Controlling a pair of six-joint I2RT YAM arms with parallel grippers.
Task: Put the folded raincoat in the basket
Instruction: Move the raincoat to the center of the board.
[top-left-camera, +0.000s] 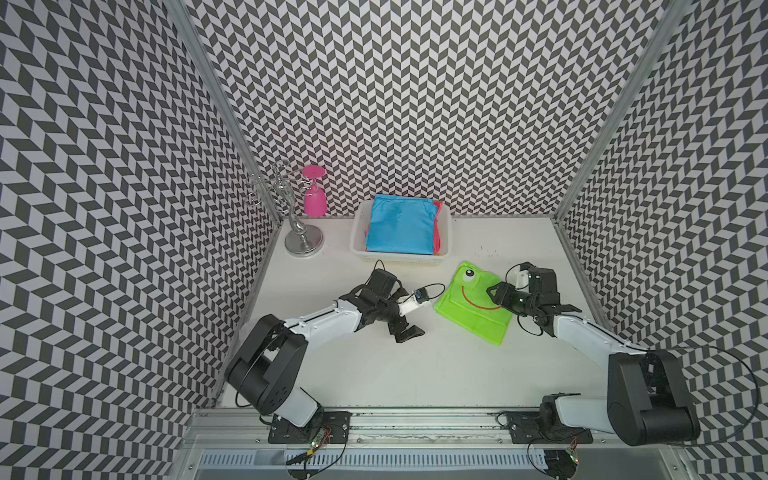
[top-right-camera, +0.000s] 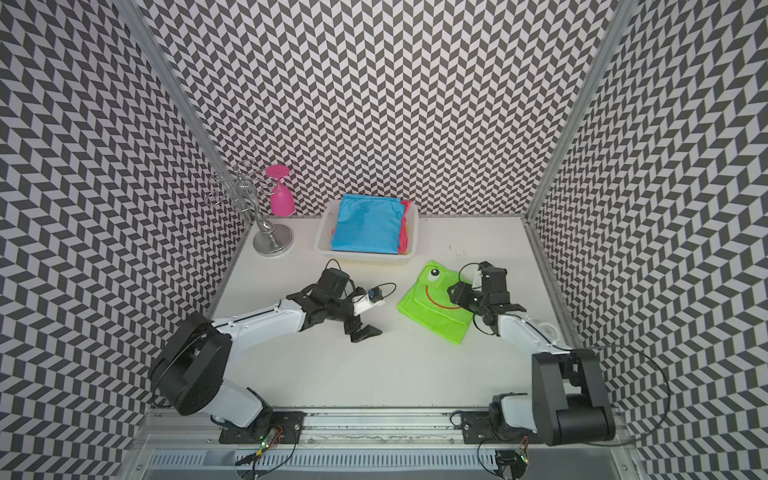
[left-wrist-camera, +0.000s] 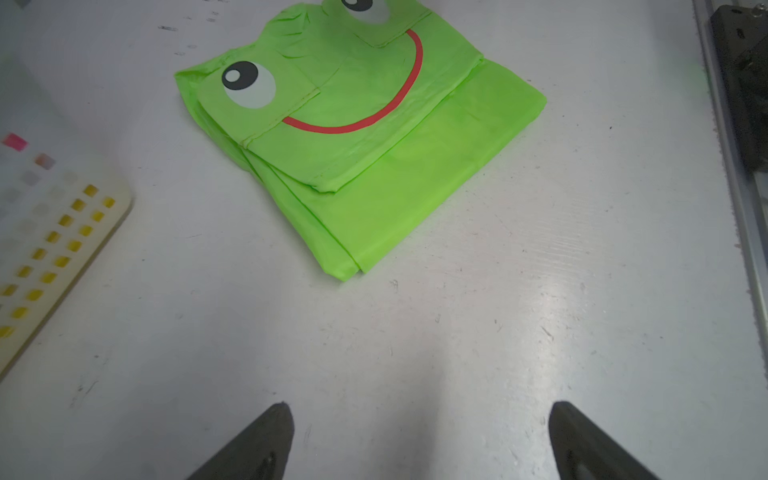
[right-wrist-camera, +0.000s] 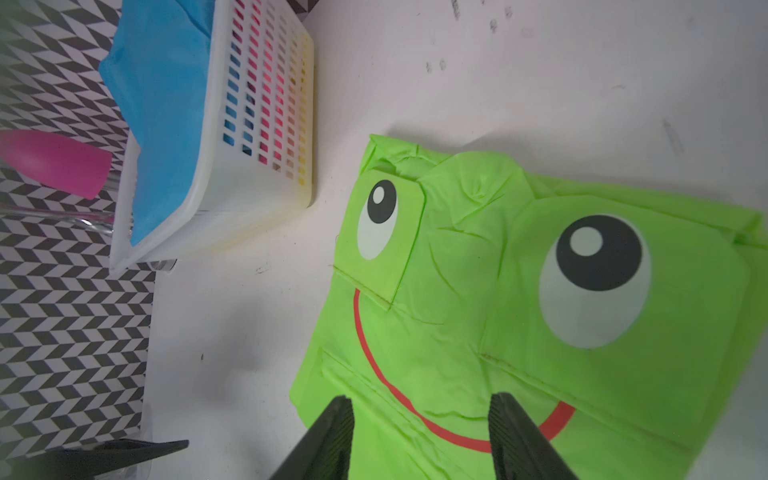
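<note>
A bright green folded raincoat (top-left-camera: 465, 309) (top-right-camera: 432, 318) with a frog face lies flat on the white table, right of centre. My right gripper (top-left-camera: 493, 291) (top-right-camera: 454, 293) hovers over its red smile, open, with both fingers spread above the cloth (right-wrist-camera: 419, 403). Nothing is pinched between them. The white perforated basket (top-left-camera: 357, 239) (top-right-camera: 322, 241) (right-wrist-camera: 253, 178) stands at the back, filled with a blue folded raincoat (top-left-camera: 401, 224) on top of pink and yellow layers. My left gripper (top-left-camera: 409, 331) (top-right-camera: 365, 332) (left-wrist-camera: 419, 415) hovers wide open over bare table, left of the green raincoat (left-wrist-camera: 365, 137) (right-wrist-camera: 498, 291).
A silver wire glass rack (top-left-camera: 301, 241) stands at the back left with a pink glass (top-left-camera: 314, 199) hanging upside down beside the basket. Patterned walls close in three sides. An aluminium rail (top-left-camera: 415, 419) runs along the front edge.
</note>
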